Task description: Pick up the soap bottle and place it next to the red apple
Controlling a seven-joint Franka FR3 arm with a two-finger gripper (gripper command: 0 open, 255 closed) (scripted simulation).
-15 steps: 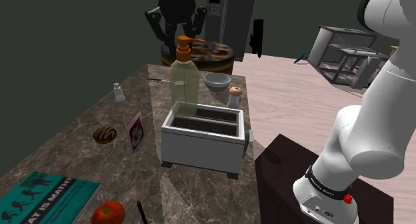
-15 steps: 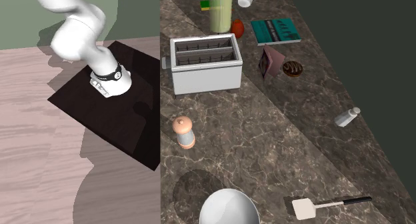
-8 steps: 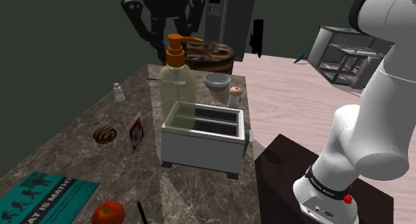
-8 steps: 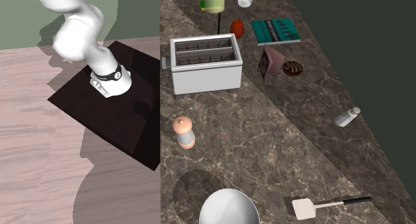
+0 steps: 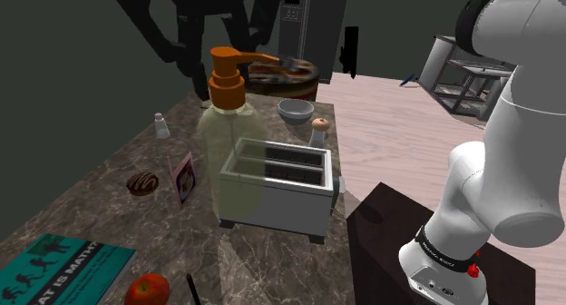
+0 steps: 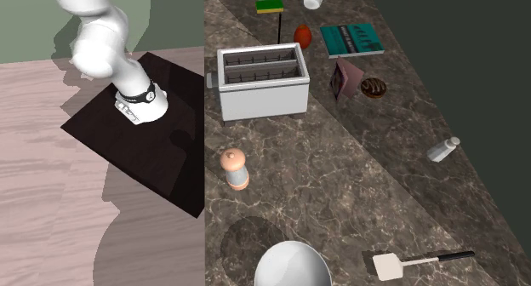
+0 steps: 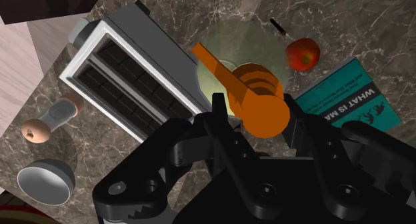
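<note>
Claw (image 7: 257,119) clasping soap bottle (image 5: 231,153) (pale liquid), aloft

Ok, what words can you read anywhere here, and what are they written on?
"WHAT IS" on the teal book beside the red apple, in the wrist view.
"AT IS MATH" on the same book, cut by the shoulder view's edge.
Pink card: too small to read.
Fridge panel: too small to read.
Soap bottle: no label.

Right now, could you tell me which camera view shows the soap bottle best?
The shoulder view: the soap bottle shows in side profile, orange pump to pale body. The wrist view looks down on its pump; the second exterior view catches just its base at the top edge.
</note>
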